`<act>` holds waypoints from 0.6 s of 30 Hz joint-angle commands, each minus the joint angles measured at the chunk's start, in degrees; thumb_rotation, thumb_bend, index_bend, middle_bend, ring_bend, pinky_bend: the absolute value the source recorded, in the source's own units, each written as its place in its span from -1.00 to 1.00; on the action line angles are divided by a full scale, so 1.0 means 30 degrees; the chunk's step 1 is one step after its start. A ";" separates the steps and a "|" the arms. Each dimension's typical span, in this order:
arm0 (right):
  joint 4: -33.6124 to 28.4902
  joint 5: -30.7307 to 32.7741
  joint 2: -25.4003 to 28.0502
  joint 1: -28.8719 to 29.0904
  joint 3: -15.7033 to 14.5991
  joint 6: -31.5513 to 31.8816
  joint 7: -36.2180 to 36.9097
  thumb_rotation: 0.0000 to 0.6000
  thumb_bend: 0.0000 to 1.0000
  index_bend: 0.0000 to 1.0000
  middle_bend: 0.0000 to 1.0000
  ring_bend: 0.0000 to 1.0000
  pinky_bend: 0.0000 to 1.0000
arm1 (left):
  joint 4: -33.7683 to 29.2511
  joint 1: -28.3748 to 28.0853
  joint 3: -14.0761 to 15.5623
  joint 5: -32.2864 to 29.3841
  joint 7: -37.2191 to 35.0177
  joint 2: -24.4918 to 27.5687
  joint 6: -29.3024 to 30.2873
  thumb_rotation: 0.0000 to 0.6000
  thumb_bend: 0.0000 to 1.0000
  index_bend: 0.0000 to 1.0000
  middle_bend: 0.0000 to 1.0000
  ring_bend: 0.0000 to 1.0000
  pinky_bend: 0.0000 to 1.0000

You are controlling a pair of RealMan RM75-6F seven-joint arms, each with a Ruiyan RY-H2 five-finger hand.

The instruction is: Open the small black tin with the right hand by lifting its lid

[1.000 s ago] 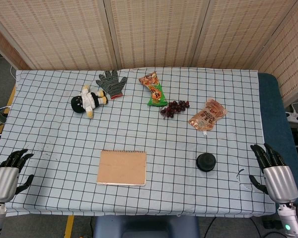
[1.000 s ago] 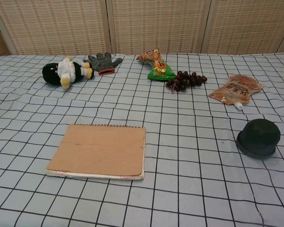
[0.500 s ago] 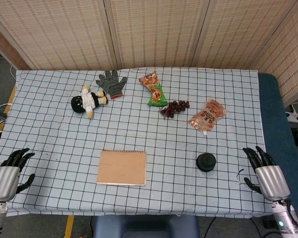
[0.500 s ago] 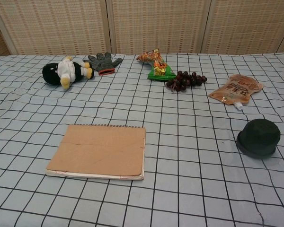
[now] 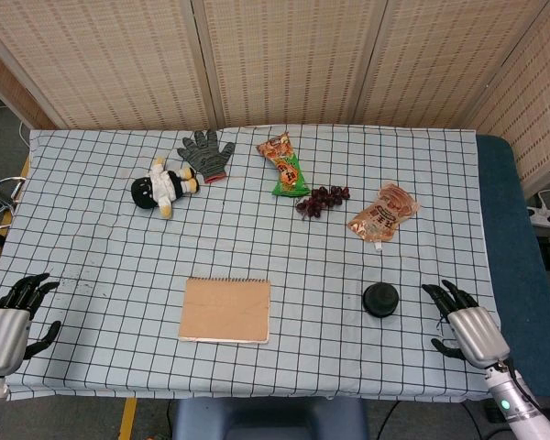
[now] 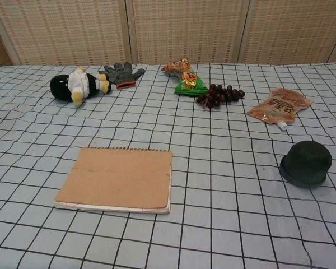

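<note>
The small black tin (image 5: 380,299) (image 6: 306,163) is round and domed, with its lid on, and stands on the checked cloth near the front right. My right hand (image 5: 464,327) hovers at the table's front right, a short way right of the tin, fingers spread and holding nothing. My left hand (image 5: 5,323) hangs at the front left corner, fingers apart and empty. Neither hand appears in the chest view.
A brown notebook (image 5: 225,310) lies left of the tin. Further back are a plush doll (image 5: 162,188), a grey glove (image 5: 206,153), a snack packet (image 5: 286,166), dark grapes (image 5: 322,200) and an orange pouch (image 5: 382,214). A folding screen stands behind the table.
My right hand has moved left and inward, closer to the tin. The left hand has barely moved. The tin has not moved.
</note>
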 commanded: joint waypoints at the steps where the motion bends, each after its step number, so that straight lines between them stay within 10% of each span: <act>1: 0.0500 0.0418 -0.0508 0.0767 0.0248 -0.1169 0.1456 1.00 -0.76 -1.00 -0.82 -1.00 -0.68 | -0.0110 -0.0001 0.0029 -0.0089 0.0002 0.0059 -0.0117 1.00 -0.32 -0.55 -0.71 -0.74 -0.18; 18: -0.1505 0.4568 -0.0527 0.4313 0.1623 -0.7916 0.2465 1.00 -0.76 -1.00 -0.82 -1.00 -0.68 | -0.0165 0.0074 0.0056 0.0141 -0.0272 0.0184 0.0119 1.00 -0.32 -0.55 -0.71 -0.73 -0.17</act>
